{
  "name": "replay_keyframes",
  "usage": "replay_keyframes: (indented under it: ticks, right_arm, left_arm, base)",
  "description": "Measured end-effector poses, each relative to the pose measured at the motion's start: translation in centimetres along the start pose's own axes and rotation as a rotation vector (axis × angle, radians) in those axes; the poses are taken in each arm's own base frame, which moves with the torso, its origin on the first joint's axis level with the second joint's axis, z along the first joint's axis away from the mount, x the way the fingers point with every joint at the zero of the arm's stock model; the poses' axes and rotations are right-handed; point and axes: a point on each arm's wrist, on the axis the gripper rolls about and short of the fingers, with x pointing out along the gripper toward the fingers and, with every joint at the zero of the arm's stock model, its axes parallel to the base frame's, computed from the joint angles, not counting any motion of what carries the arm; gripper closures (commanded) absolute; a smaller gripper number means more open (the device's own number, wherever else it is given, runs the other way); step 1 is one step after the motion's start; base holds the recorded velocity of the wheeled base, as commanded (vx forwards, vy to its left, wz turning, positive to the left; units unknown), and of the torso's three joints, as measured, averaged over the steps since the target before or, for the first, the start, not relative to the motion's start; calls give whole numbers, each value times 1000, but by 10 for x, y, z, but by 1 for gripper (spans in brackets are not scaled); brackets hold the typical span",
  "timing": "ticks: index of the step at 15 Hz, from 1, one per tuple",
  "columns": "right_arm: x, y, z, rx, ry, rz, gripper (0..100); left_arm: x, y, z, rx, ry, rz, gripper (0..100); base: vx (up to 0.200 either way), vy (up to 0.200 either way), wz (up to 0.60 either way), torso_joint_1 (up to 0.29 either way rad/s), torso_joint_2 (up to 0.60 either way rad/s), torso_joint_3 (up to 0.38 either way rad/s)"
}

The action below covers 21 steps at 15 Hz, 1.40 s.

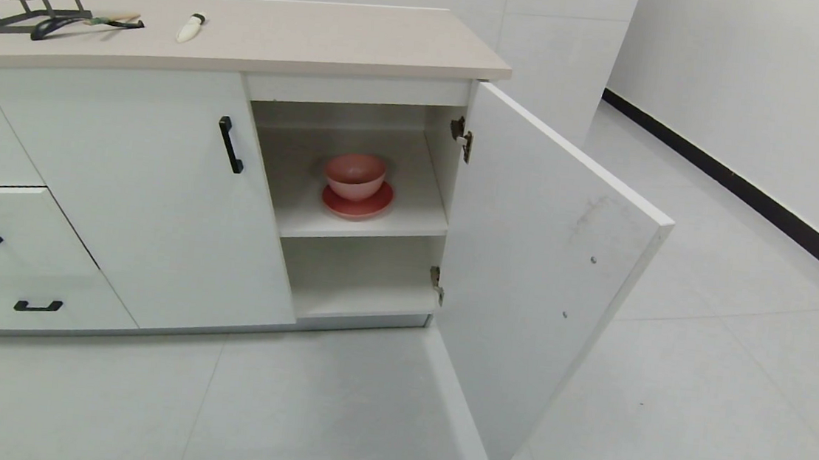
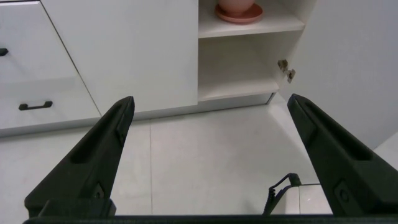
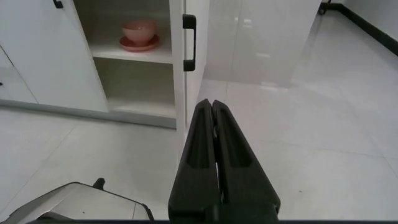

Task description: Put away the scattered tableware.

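1. Risking clipping the open cabinet door on the next reach, with it jutting far out beside the shelf.
2. Possibly leaving the white utensil behind on the counter.
3. Sitting stacked on the upper shelf: pink bowl on pink plate, well apart from both grippers.
4. Holding nothing: left gripper spread wide, right gripper pressed together, both hanging low over the floor.

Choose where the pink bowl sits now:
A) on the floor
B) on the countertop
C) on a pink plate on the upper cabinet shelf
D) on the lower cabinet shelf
C: the bowl rests on the plate on the upper shelf.
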Motion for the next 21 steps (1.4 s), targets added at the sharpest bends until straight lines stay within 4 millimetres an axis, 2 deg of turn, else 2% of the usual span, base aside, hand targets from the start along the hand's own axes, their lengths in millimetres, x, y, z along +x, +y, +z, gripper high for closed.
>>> replay_keyframes:
  ticks: [3, 5, 7, 10, 15, 19, 21]
  right_arm:
    - [30, -11, 28, -28, -34, -4, 100]
    - [61, -21, 41, -57, -59, -6, 100]
    - [96, -32, 42, -103, -108, -8, 100]
    - [138, -44, 25, -152, -113, 19, 100]
    - [190, -58, -22, -119, 105, 69, 100]
    - [233, -72, -36, -116, 133, 82, 100]
    - [250, -70, -40, -122, 124, 142, 100]
  left_arm:
    - [0, 0, 0, 0, 0, 0, 0]
    - [0, 0, 0, 0, 0, 0, 0]
    - [0, 0, 0, 0, 0, 0, 0]
    - [0, 0, 0, 0, 0, 0, 0]
    - [0, 0, 0, 0, 0, -1, 0]
    - [0, 0, 0, 0, 0, 0, 0]
    - [0, 0, 0, 0, 0, 0, 0]
  base:
    - [0, 0, 0, 0, 0, 0]
    - [0, 0, 0, 0, 0, 0]
    - [0, 0, 0, 0, 0, 0]
    - [0, 0, 0, 0, 0, 0]
    - [0, 0, 0, 0, 0, 0]
    - [0, 0, 0, 0, 0, 0]
    - [0, 0, 0, 0, 0, 0]
